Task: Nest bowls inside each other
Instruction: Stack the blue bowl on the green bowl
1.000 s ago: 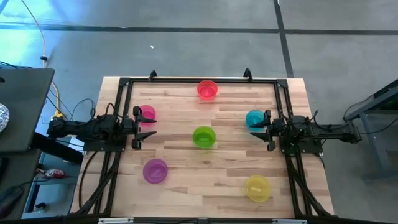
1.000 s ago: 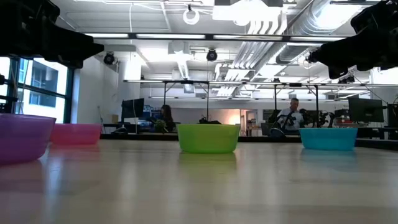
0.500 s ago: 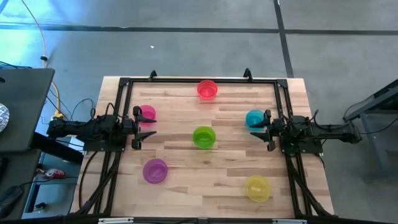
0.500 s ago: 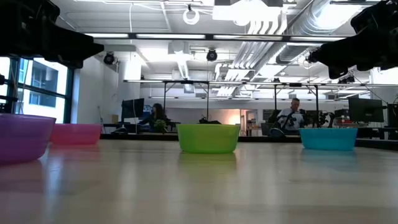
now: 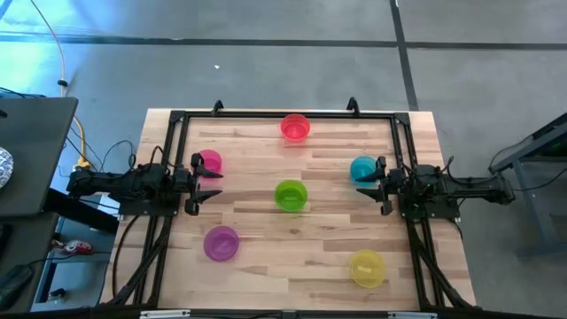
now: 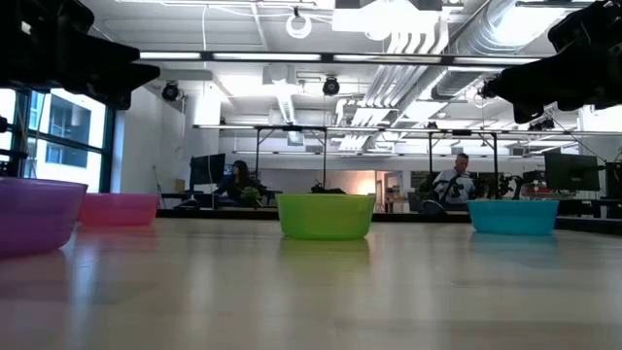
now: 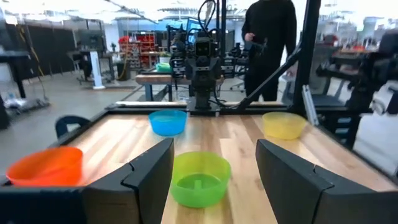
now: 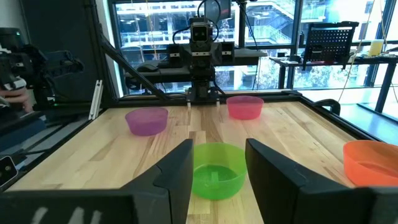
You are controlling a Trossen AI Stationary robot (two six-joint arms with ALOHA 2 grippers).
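Still apart: six translucent bowls scattered singly on table; both pincers spread, empty.

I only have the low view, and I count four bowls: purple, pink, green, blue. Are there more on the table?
Observer: Yes, six. A red bowl sits at the far edge and a yellow bowl at the near right corner.
Operator: Is anything stacked yet?
Observer: No. From above, the green bowl, pink bowl, purple bowl and blue bowl each stand alone, apart from one another.
Operator: Where are the claws?
Observer: The left claw is at the left edge beside the pink bowl, the right claw at the right edge beside the blue bowl. Both are open and empty.
Operator: What are they facing?
Observer: Both wrist views frame the green bowl between the fingers.
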